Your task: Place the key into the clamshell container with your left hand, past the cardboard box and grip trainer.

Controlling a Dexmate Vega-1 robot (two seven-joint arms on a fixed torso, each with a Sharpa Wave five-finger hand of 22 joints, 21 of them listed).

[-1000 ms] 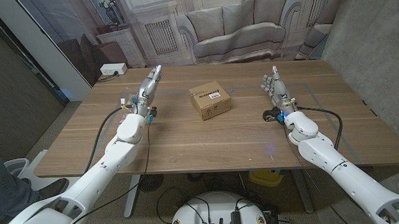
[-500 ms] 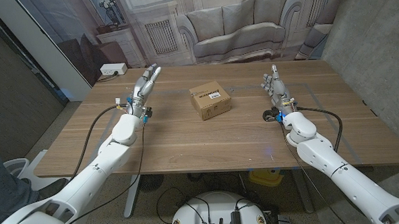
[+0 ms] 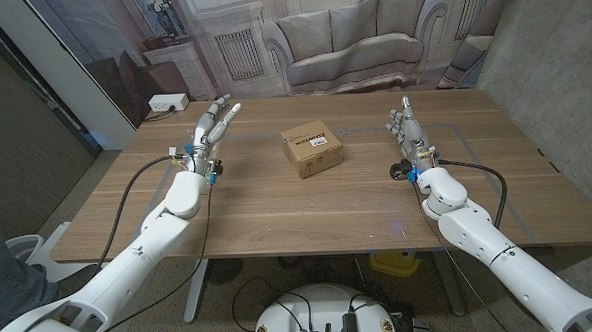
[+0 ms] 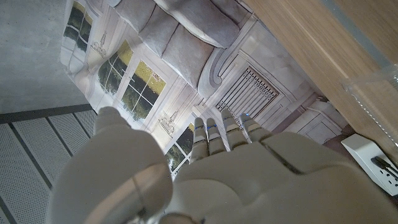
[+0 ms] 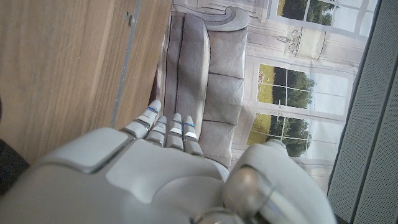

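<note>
White left hand (image 3: 212,130): raised over the surface's (image 3: 278,212) far left part, fingers straight and slightly spread, gripping nothing. My right hand (image 3: 409,131): upright at far right, fingers extended, close together, holding nothing. Cardboard box (image 3: 311,148): mid-surface, between both hands. Key: I cannot make it out.

- The cardboard box (image 3: 311,149) near the middle of the desk (image 3: 278,212), toward its far edge, carries a white label with dark print on its top face; the print is too small to read.
- A second dark marking sits on the box top beside that label; its letters cannot be made out either.
- Both wrist views show no lettering or numbers that can be read.
- No other text, brand or number is legible.
</note>
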